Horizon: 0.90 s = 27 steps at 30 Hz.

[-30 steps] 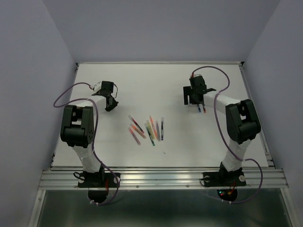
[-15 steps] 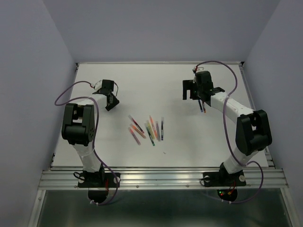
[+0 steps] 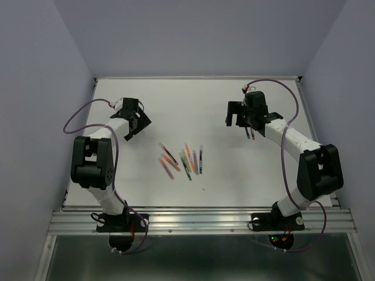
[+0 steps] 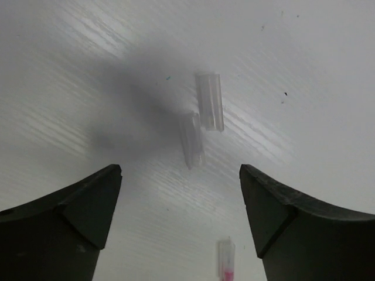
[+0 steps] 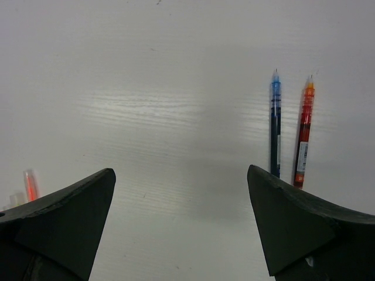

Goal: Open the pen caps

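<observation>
Two pens look done. Left of the pen cluster (image 3: 183,158), two clear pen caps (image 4: 210,100) lie on the counter (image 3: 234,175) under the wide-open, empty left claw (image 4: 179,172). Right of it, the blue pen (image 5: 275,126) and orange pen (image 5: 303,132) lie bare-tipped below the gaping, empty right claw (image 5: 180,171). The cluster seems left to do.

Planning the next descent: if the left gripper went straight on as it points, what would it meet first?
Likely the two clear caps lying on the white table, centred just ahead of the open left gripper; depth is unclear.
</observation>
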Available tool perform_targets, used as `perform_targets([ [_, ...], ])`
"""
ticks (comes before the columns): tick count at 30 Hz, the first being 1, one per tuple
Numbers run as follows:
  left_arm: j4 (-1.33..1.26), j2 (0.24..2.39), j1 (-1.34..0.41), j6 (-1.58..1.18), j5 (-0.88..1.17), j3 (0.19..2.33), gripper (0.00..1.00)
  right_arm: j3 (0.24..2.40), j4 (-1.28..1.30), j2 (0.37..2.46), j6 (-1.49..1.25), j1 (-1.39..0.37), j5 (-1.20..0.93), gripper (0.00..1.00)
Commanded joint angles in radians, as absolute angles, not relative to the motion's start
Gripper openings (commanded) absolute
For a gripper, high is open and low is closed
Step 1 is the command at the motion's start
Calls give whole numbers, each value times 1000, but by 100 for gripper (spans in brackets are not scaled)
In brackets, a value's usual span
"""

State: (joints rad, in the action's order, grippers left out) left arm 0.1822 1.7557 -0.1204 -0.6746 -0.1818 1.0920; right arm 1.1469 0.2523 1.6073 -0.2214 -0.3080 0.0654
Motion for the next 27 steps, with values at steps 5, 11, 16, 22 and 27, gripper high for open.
perform_targets([
  [5, 149, 1378, -123, -635, -163, 1023, 99, 1150, 190, 1552, -403, -304, 11, 100],
  [11, 94, 1134, -124, -603, -147, 950, 99, 1204, 186, 1578, -413, -304, -127, 100],
  [16, 92, 1057, -124, -600, -109, 922, 99, 1199, 246, 1574, -402, -450, 12, 100],
  [22, 103, 1000, -124, -600, -137, 904, 99, 1256, 452, 1675, -491, -649, 367, 100],
  [27, 113, 991, -124, -595, -153, 891, 99, 1302, 560, 1762, -590, -784, 492, 100],
])
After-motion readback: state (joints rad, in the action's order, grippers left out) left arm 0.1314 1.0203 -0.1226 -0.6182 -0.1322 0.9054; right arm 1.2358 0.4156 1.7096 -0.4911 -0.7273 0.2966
